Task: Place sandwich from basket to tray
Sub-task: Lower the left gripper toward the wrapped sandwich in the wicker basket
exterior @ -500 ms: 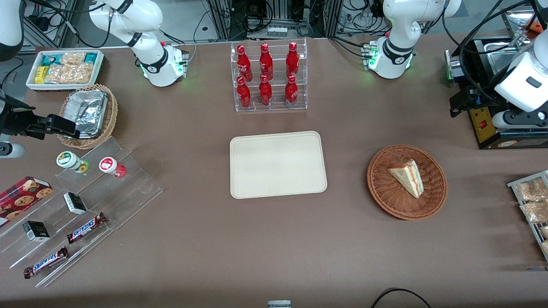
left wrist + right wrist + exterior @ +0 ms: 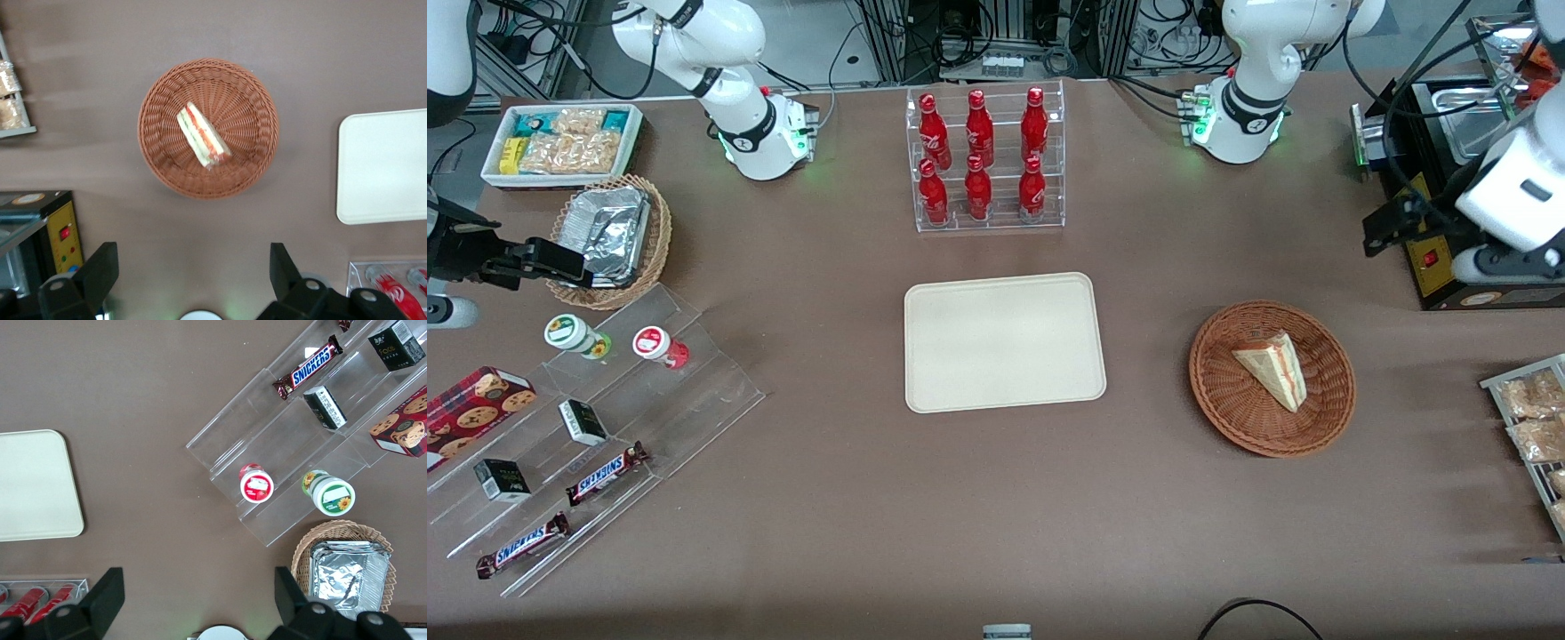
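The big brown tabletop [image 2: 996,498] holds everything. In the middle of it lies the tray [image 2: 1005,342], flat and cream, with nothing on it. A clear rack of red bottles [image 2: 985,160] stands near the tray, farther from the front camera. The basket [image 2: 1272,378] sits beside the tray, toward the working arm's end of the tabletop, with bare brown tabletop between the two. The basket is round, brown and woven. The sandwich [image 2: 1273,369] lies inside the basket, close to its middle, on its side. It is a pale wedge with red and green stripes, and its thin point aims toward the front camera. The gripper [image 2: 190,283] hangs high up in the air, well apart from the basket and not touching anything. In the left wrist view its two black fingers [image 2: 100,270] are spread wide with nothing between them, and the basket and sandwich show below. Toward the parked arm's end there are clear steps with candy bars [image 2: 605,474] and small cups [image 2: 660,345], and a lighter basket with a foil box [image 2: 609,233].
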Controlling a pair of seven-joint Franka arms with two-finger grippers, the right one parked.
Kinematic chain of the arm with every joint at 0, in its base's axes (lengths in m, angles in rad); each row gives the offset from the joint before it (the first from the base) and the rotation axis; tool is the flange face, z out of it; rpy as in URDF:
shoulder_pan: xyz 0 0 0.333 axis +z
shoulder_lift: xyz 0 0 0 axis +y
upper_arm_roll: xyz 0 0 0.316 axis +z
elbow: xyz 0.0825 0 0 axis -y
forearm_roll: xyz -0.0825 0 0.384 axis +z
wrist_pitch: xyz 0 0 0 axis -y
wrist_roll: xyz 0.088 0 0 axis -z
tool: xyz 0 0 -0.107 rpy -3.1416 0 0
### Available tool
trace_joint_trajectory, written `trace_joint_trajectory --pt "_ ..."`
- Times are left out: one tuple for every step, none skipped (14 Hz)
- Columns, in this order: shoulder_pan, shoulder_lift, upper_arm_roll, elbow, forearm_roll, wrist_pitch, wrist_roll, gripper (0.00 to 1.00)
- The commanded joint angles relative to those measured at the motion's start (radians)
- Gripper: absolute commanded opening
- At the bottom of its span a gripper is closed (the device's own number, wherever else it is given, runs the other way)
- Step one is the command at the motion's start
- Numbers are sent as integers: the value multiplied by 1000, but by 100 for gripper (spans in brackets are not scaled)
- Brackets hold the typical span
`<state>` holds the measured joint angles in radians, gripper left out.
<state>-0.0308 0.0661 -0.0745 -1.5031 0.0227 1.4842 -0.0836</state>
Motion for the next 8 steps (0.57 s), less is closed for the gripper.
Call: trace_joint_trajectory --pt "-9 -43 16 -185 13 160 -4 100" --pt "-11 -43 36 -234 13 210 -30 100" --pt "-9 -43 42 -277 2 261 -57 100" --pt "-9 -43 51 -326 -1 324 -100 100" --pt "-11 -43 59 -376 -4 382 -160 100" --pt "-11 -42 59 -412 -4 422 -223 100" --pt "-11 -35 59 -449 -4 462 -301 100" --pt "-11 -31 59 -489 -3 514 -370 100"
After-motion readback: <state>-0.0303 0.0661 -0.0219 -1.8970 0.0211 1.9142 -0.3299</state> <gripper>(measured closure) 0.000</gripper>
